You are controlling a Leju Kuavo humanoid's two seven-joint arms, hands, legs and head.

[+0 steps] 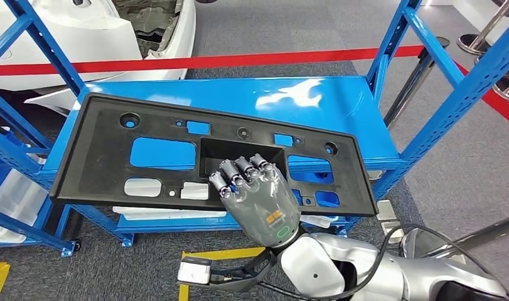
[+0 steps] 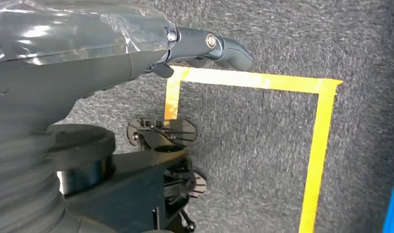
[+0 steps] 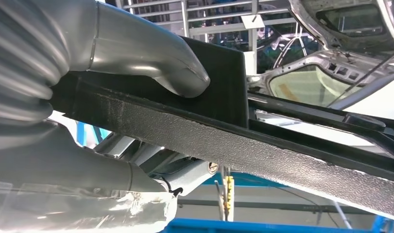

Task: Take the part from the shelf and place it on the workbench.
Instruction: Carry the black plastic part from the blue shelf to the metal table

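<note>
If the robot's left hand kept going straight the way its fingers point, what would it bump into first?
The left hand hangs low, its dark fingers pointing over the grey carpet floor towards the yellow tape outline. Nothing stands in that line, so the way looks free, though depth is hard to judge.

Blue metal shelf [image 1: 339, 100] on grey carpet, black plastic part [image 1: 101, 157] lying across its top

High head view (wrist cameras close)
</note>
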